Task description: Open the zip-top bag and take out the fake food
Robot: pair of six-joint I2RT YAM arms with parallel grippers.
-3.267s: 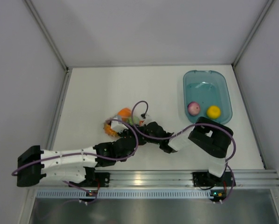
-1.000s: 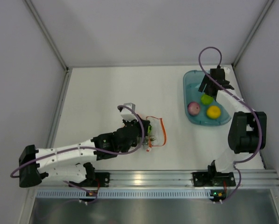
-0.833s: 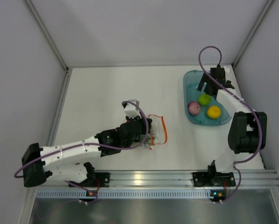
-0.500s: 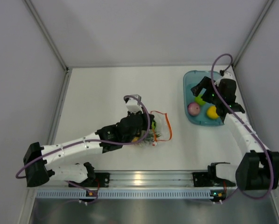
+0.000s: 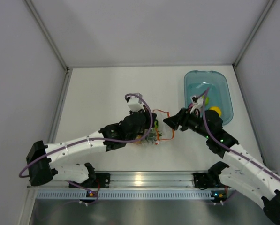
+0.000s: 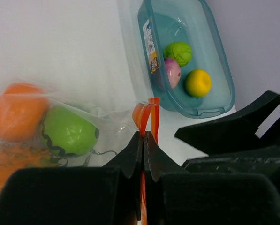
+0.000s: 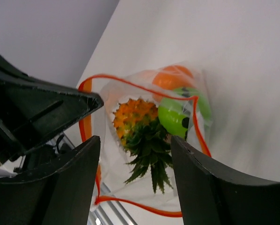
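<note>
The zip-top bag (image 5: pixel 159 135) lies mid-table with its mouth open toward the right. My left gripper (image 5: pixel 150 127) is shut on its orange-red zip strip (image 6: pixel 147 111), pinched between the fingertips (image 6: pixel 136 143). Inside the bag are the orange pineapple (image 7: pixel 134 118) with green crown, a light green piece (image 7: pixel 175 117) and an orange piece (image 7: pixel 170 77). My right gripper (image 5: pixel 170 123) is open and empty just at the bag's mouth, its fingers (image 7: pixel 69 187) either side of the pineapple crown in the right wrist view. The dark green (image 6: pixel 178 52), pink (image 6: pixel 171 72) and yellow (image 6: pixel 198 82) pieces lie in the tub.
The translucent blue tub (image 5: pixel 210 80) stands at the back right; the right arm crosses its near end and hides the pink ball in the top view. White walls enclose the table on three sides. A metal rail (image 5: pixel 144 179) runs along the near edge.
My right arm has swung from the tub, where it left the dark green piece, down and left to the bag's mouth. My left gripper has shifted the bag slightly right, still holding the strip.
</note>
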